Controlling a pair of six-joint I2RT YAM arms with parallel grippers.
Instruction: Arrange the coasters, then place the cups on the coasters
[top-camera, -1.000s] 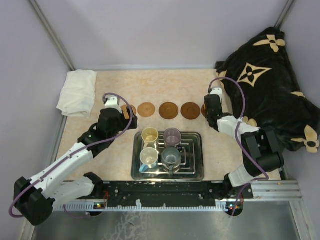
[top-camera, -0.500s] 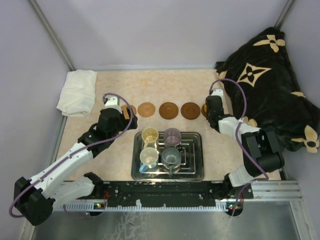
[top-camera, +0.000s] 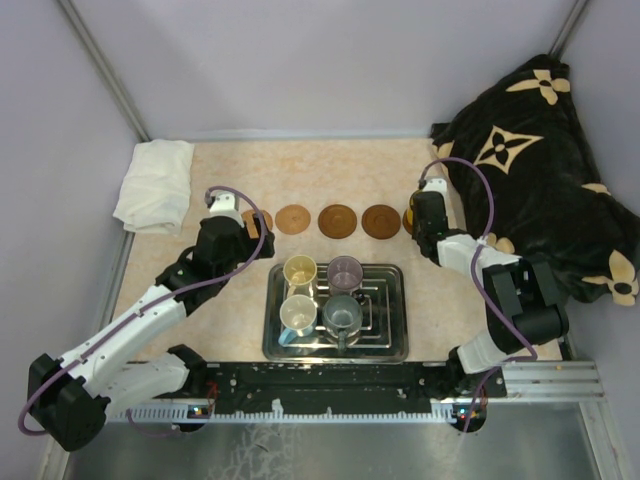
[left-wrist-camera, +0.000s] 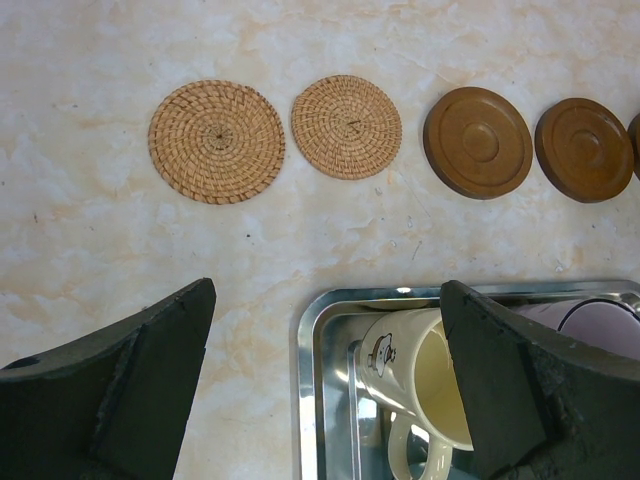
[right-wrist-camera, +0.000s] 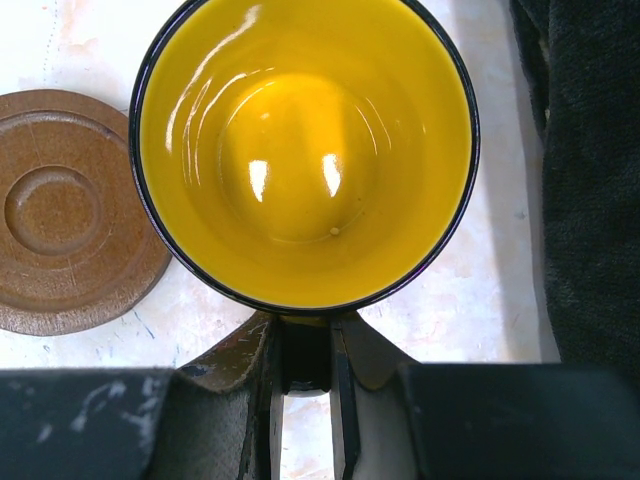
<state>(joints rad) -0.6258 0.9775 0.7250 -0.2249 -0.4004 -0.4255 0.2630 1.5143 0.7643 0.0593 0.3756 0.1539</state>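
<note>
Five coasters lie in a row: two woven ones (left-wrist-camera: 217, 141) (left-wrist-camera: 346, 127), two dark wooden ones (left-wrist-camera: 478, 142) (left-wrist-camera: 583, 149), and the edge of another (left-wrist-camera: 635, 140). My left gripper (left-wrist-camera: 328, 295) hangs open over the table just behind and left of the tray, beside the woven coasters. In the tray (top-camera: 395, 345) stand the cream-yellow (top-camera: 300, 270), purple (top-camera: 345, 272), white (top-camera: 298, 315) and grey (top-camera: 342, 316) cups. My right gripper (right-wrist-camera: 305, 345) is shut on the handle of the orange-yellow cup (right-wrist-camera: 305, 150), just right of a wooden coaster (right-wrist-camera: 70, 240). What lies under that cup is hidden.
A black blanket with cream flowers (top-camera: 540, 180) is heaped at the right, close to the right gripper, and shows as a dark edge (right-wrist-camera: 590, 150). A folded white cloth (top-camera: 155, 185) lies at the back left. The metal tray sits near the front, between the arms.
The right wrist has shifted very slightly with the orange-yellow cup. The left arm and the cups in the tray have not moved.
</note>
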